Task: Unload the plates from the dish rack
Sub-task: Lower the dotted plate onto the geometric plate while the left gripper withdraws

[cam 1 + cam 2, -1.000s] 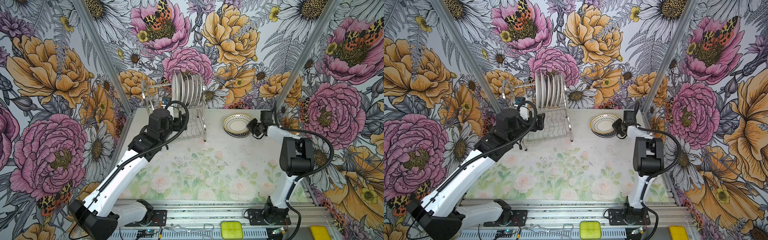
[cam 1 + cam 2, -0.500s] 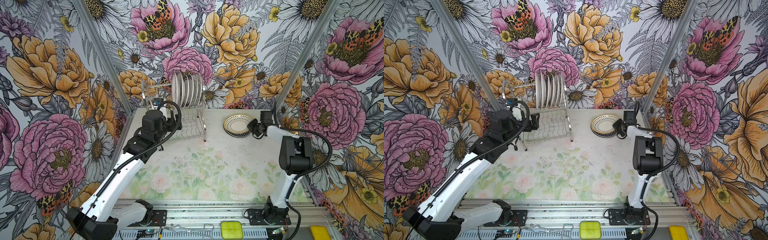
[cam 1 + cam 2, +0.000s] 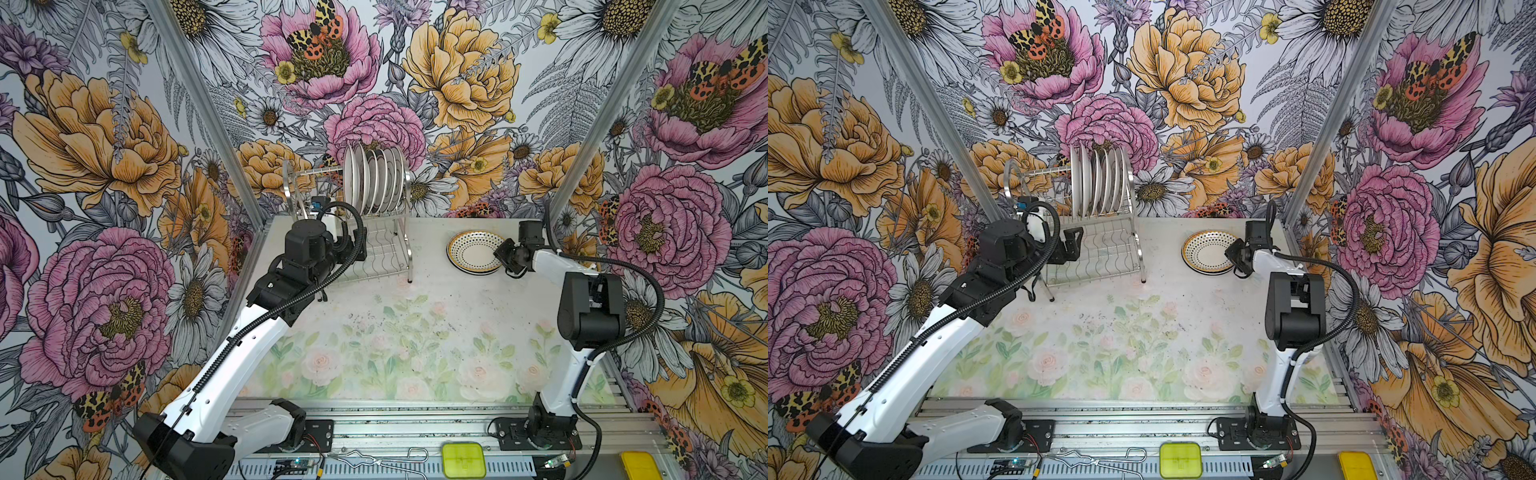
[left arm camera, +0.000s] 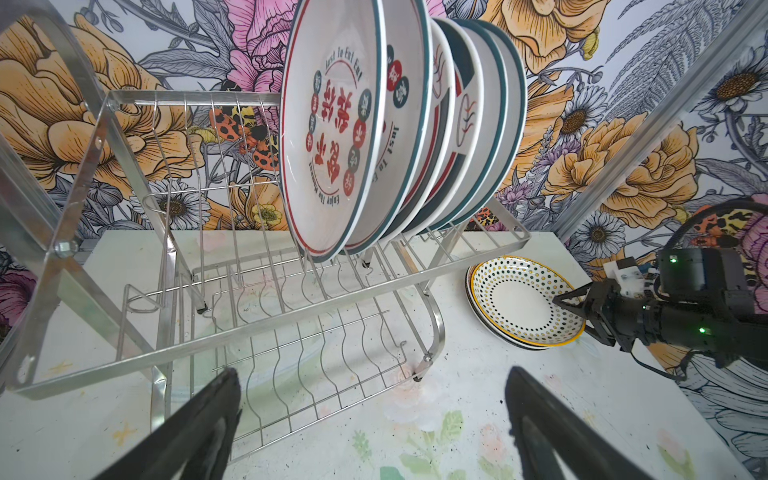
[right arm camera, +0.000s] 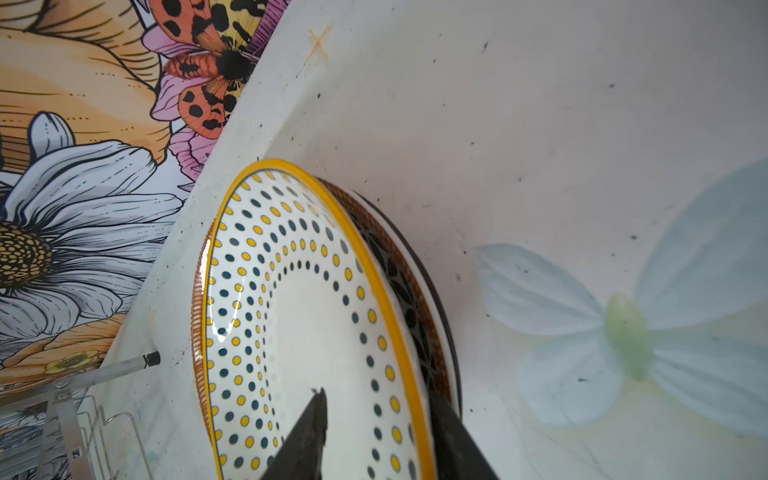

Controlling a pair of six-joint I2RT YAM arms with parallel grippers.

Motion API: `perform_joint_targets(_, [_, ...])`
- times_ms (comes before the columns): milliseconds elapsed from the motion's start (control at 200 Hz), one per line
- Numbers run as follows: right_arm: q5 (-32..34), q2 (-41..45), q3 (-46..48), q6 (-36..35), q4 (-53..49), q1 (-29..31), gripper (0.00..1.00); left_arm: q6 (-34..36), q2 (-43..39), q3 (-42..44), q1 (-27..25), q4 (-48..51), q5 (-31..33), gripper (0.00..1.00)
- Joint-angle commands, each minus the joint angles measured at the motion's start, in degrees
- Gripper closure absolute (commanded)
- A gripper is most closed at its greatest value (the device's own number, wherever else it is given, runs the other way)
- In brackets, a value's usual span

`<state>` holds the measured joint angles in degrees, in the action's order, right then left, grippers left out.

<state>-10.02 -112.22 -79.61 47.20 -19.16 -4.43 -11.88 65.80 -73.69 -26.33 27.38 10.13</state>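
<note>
Left wrist view, nearest item: left pincer [image 4: 372,374], black, jaws at full spread, holding nothing, poised at upper-tier height before the shiny two-tier steel-wire dish rack [image 4: 291,328]. Lower tier: empty. Upper tier: row of upright round white plates [image 4: 332,137] with teal-and-red rims, bunched at the rack end nearer the right arm; remaining slots vacant.

Hazard: the plates lean close together, with little gap behind the front one. A finger pushed in would likely nudge its neighbours. A pincer catching the front rail on the way up could shift or tip the rack on its thin legs.

Farther, across the pale floral table [image 4: 478,415]: round white plate with dark and yellow dots and a yellow rim [image 5: 299,332], lying flat atop a dark-patterned, brown-rimmed plate [image 5: 399,282]. Astride its rim: right pincer [image 5: 376,395], jaws parted wider than the rim, no clamp evident.

Hazard: one finger sits close against the stack's side, so a skewed withdrawal could drag the dotted plate off.

Room: the stack lies near the table's far edge and the floral wall [image 3: 457,104]. Bare table lies between rack and stack, and toward the front.
</note>
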Motion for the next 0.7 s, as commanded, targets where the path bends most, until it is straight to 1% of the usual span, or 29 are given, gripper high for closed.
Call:
perform_joint_targets(0, [4.2, 2.0, -2.8, -3.3, -2.8, 1.0, 0.57, -0.4, 0.6, 0.2, 0.6, -1.1, -1.9, 0.01])
perform_joint_targets(60, [5.6, 1.9, -3.4, -4.3, -4.2, 1.2, 0.57, -0.5, 0.8, 0.2, 0.7, -1.0, -2.0, 0.01])
perform_joint_targets(210, [6.3, 0.6, -4.7, -5.2, -6.1, 1.7, 0.56, -0.5, 1.3, 0.4, 0.7, -0.9, -1.1, 0.01])
perform_joint_targets(365, [10.7, -0.3, -7.6, -7.3, -10.3, 3.5, 0.51, -1.8, 1.3, 0.6, 1.1, 0.1, -0.5, 0.01])
perform_joint_targets(525, [9.6, -2.7, -10.0, -7.7, -11.9, 4.1, 0.51, -4.2, 1.7, -0.2, 1.7, 2.7, 1.4, 0.01])
perform_joint_targets(540, [9.6, -2.8, -10.1, -7.6, -12.1, 4.1, 0.51, -4.5, 1.7, -0.3, 1.7, 3.0, 3.2, 0.01])
perform_joint_targets(570, [9.7, -3.1, -10.3, -7.6, -12.3, 4.2, 0.50, -5.1, 1.8, -0.5, 2.0, 3.7, 4.0, 0.01])
perform_joint_targets(631, [9.4, -3.2, -10.2, -7.6, -12.4, 4.5, 0.51, -6.2, 1.5, -0.9, 2.6, 4.9, 4.4, 0.01])
perform_joint_targets(696, [10.6, -3.1, -10.4, -8.2, -12.9, 5.1, 0.51, -6.8, 1.4, -1.2, 3.0, 5.9, 4.1, 0.01])
